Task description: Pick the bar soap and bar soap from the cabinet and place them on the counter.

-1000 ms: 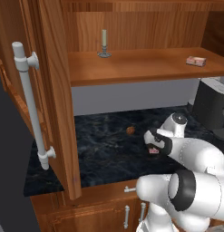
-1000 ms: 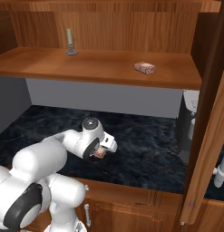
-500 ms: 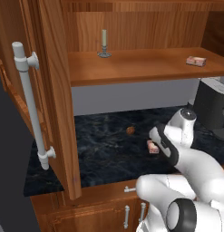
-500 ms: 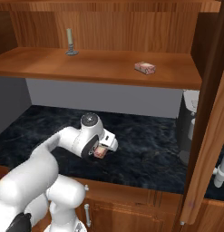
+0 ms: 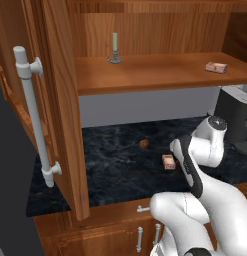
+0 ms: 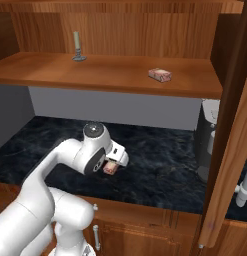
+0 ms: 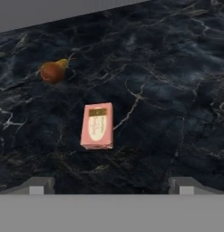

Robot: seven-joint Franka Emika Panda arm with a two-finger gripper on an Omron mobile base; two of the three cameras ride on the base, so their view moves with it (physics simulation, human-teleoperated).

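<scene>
Our gripper [image 7: 111, 186] has just let go: its fingers are spread wide and empty, and it has lifted a little off the soap [image 7: 97, 125], which now lies flat on the counter [image 7: 177, 90] near a brown lump [image 7: 52, 71]. So we judge the first half done. The second soap [image 6: 159, 74] waits on the cabinet [image 6: 95, 72] shelf, well apart from the candle [image 6: 77, 46].
</scene>
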